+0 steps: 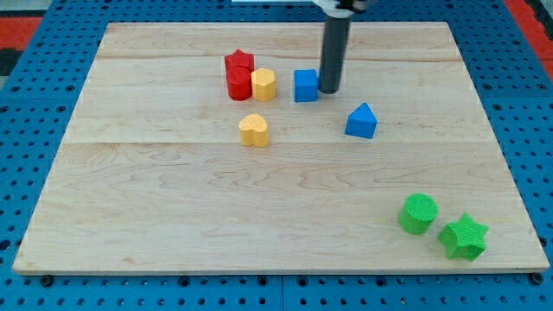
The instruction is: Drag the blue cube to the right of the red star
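A lab bench: wooden board (pixel 173 190) lying on blue perforated pegboard (pixel 34 95).

Straight dark rod (pixel 332 52), seemingly cylindrical

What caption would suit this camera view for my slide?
My tip touches the blue cube on its right side, with the red star and yellow hexagonal block further left.

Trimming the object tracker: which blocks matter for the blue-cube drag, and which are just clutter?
In play:
blue cube
red star
my tip, touching the cube's right side

Clutter:
red cylinder
yellow hexagon block
yellow heart
blue triangular block
green cylinder
green star
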